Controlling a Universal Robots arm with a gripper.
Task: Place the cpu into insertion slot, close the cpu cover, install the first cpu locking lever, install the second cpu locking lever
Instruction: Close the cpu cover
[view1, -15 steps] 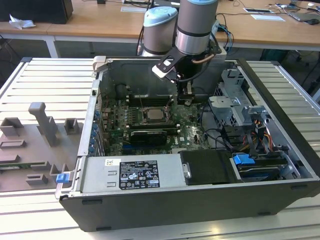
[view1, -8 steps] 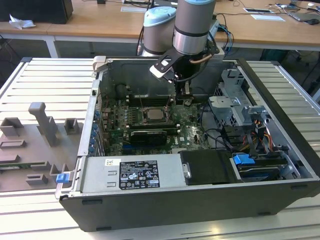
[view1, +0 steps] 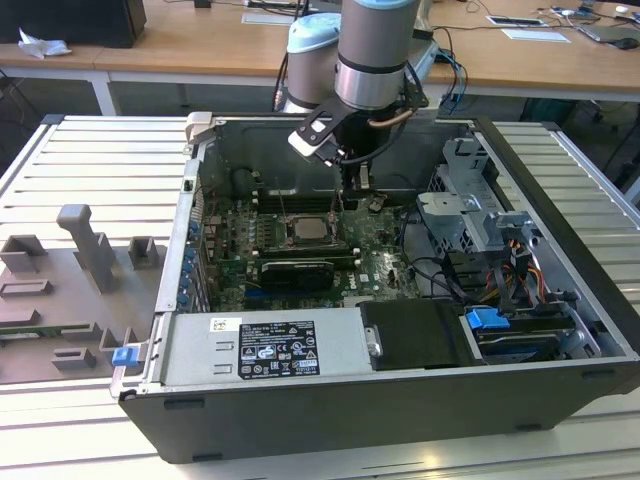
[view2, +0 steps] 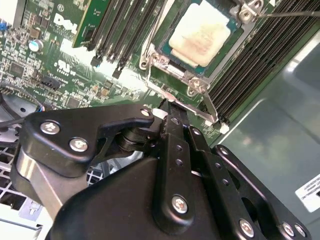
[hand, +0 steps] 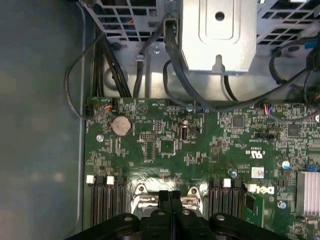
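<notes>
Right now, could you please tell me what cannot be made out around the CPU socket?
1. First wrist view: the end effector covers the insertion slot.
2. Second wrist view: the end effector's own body hides what its shut tip touches by the cpu cover; the picture edge cuts off a locking lever.
3. Exterior view: the cpu is too small to show whether the cover is latched.

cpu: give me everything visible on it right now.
The cpu is a small flat square chip with a pale silvery metal top, smeared with yellowish residue. It lies flat on the green motherboard, between banks of black memory slots. The cpu cover, a thin metal frame, appears to lie closed around its raised top, on its edges. Nothing else touches it.
</notes>
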